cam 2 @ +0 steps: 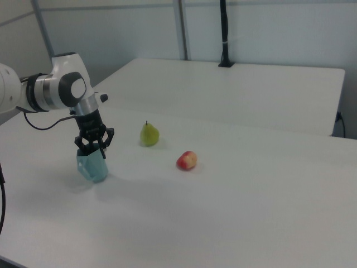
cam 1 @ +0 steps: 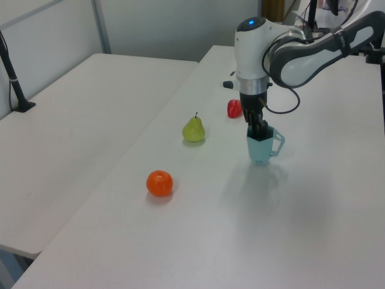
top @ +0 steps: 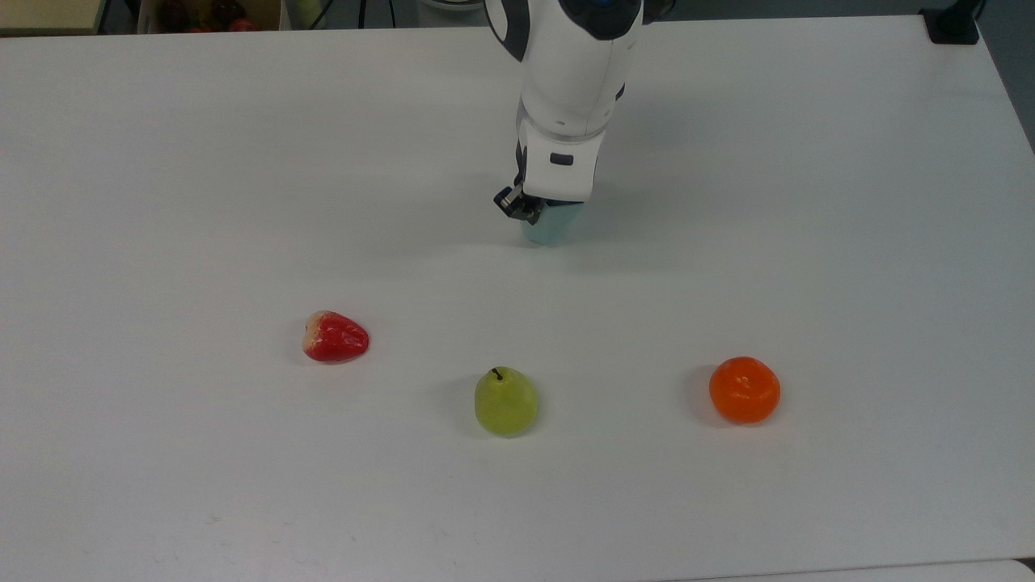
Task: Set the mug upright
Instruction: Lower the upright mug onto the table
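text: you find none readable | labels, brands: none legible on anything | numbers, signs: none you can make out in the three views

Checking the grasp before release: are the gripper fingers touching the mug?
Touching. In the left view the fingers reach down into the mug and clamp its rim.

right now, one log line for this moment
claw: shut on mug rim | mug: nearly upright, just above table | fruits: untouched
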Motion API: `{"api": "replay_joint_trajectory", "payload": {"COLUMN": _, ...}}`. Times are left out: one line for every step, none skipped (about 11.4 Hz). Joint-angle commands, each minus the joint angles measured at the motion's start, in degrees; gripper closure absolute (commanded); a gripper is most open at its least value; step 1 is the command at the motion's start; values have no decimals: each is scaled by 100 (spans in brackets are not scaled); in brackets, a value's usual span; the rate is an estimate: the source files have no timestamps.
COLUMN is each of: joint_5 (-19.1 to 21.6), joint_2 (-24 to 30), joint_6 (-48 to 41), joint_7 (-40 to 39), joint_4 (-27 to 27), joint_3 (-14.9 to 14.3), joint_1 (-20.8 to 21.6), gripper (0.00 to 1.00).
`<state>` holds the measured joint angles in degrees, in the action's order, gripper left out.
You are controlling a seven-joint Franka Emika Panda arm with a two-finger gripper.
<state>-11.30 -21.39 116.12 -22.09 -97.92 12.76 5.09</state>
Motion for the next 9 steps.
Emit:
{"api": "replay_joint_trajectory", "payload": {"joint_5": 794, "joint_2": 73, "joint_6": 437, "joint_7": -331, "joint_4": -149, "joint_3": -45, "joint_1": -78, "gripper": 100}}
{"api": "replay_joint_trajectory", "payload": {"joint_5": 814, "joint_2": 56, "joint_6": 455, "joint_7": -323, "joint_4": -149, "joint_3": -45, "joint_1": -79, "gripper": 100}}
{"api": "replay_joint_trajectory", "payload": {"joint_5": 814, "joint_2": 4, "joint_6": 455, "joint_7": -323, "joint_4": -140, "joint_3": -45, "joint_1": -70, "gripper": 99}}
{"api": "replay_joint_trajectory", "payload": {"joint_5": 823, "joint_2": -23, "joint_6": 464, "joint_7": -314, "joint_4": -131, "joint_3": -45, "joint_1": -70, "gripper": 97}}
{"api": "replay_joint_trajectory", "payload": {"joint_5": 823, "joint_2": -67, "joint_6": 455, "joint_7": -314, "joint_4": -122, "joint_3": -45, "joint_1": -52, "gripper": 94}}
{"api": "replay_joint_trajectory", "payload": {"joint_5": 814, "joint_2": -93, "joint_6": 464, "joint_7": -305, "joint_4": -114, "joint_3": -45, "joint_1": -52, "gripper": 90}}
{"api": "replay_joint_trajectory", "payload": {"joint_5": 814, "joint_2": -102, "joint_6": 464, "joint_7": -296, "joint_4": -113, "joint_3": -45, "joint_1": -43, "gripper": 89}}
{"api": "replay_joint_trajectory", "payload": {"joint_5": 814, "joint_2": -102, "joint_6": 455, "joint_7": -288, "joint_4": -113, "joint_3": -45, "joint_1": -43, "gripper": 84}}
{"api": "replay_joint_trajectory", "payload": {"joint_5": 814, "joint_2": -102, "joint_6": 446, "joint_7": -279, "joint_4": -113, "joint_3": -54, "joint_1": -52, "gripper": 77}}
